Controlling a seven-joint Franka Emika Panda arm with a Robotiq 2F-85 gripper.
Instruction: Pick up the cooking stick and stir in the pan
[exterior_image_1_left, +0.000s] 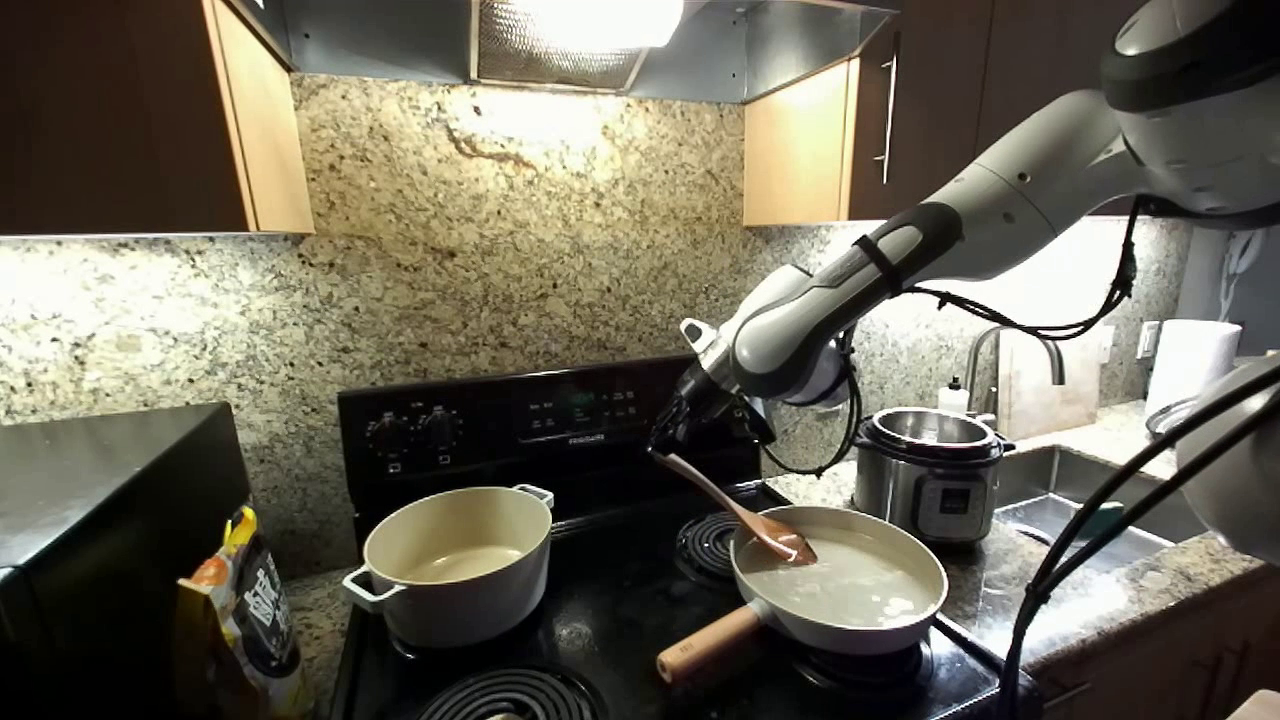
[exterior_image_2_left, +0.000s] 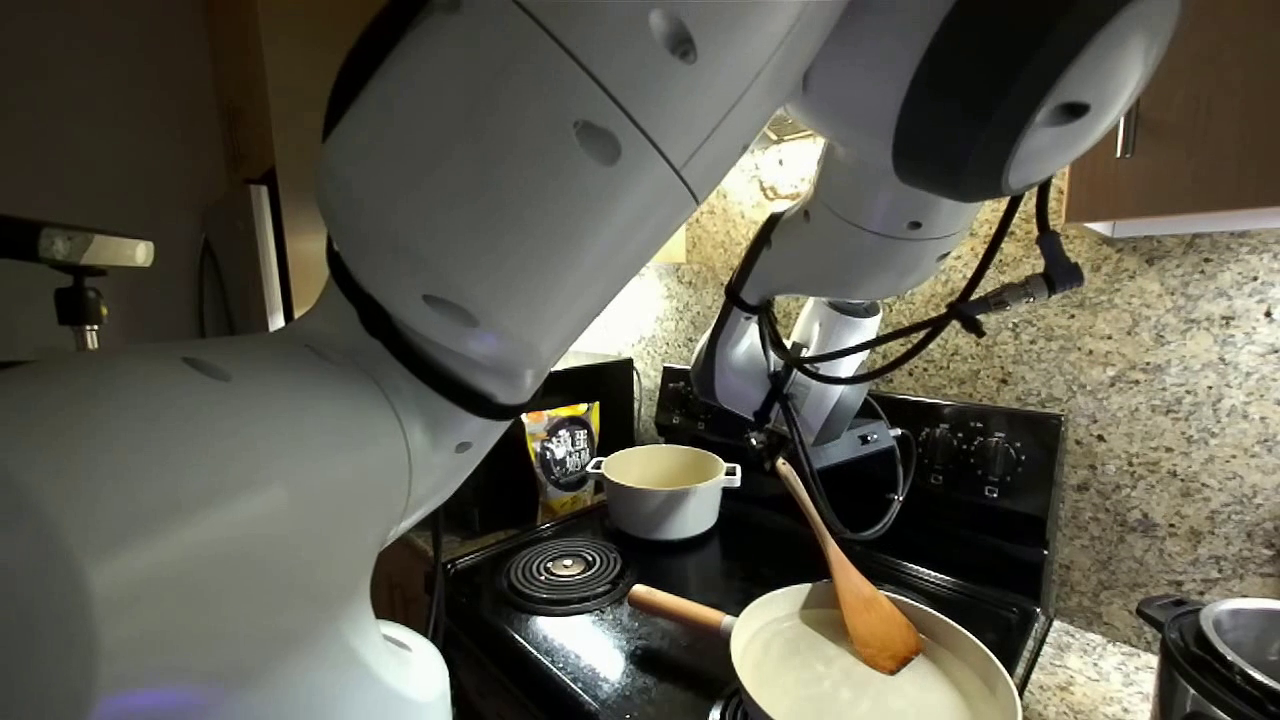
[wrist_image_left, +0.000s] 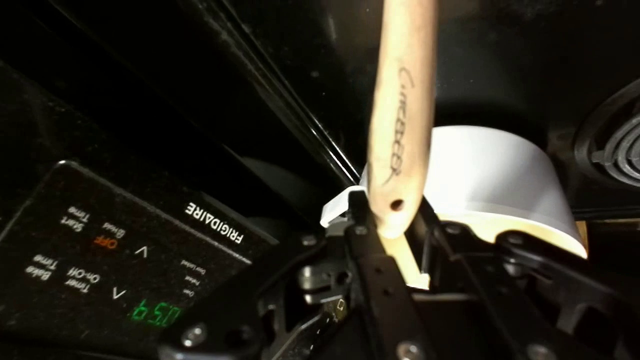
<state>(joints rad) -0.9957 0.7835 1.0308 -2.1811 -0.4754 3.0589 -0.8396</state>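
In the foreground of an exterior view, the shallow round frying pan (exterior_image_1_left: 850, 640) — pale cream inside, with a thick light-wood handle — stood on the glossy black worktop (exterior_image_1_left: 610, 600) and held cloudy liquid (exterior_image_1_left: 850, 585). The slim reddish-brown wooden cooking stick (exterior_image_2_left: 842, 568) slanted into the pan, blade at the liquid; contact with the base could not be determined. Beyond, the black two-fingered metal tool (wrist_image_left: 393, 210) pinched the upper end of the stick's handle. Farthest were the black control panel (exterior_image_1_left: 590, 465) and speckled granite wall (exterior_image_1_left: 500, 260). Progress, as judged: pick-up and insertion were done; the stirring itself was left, no motion being determinable from one moment.
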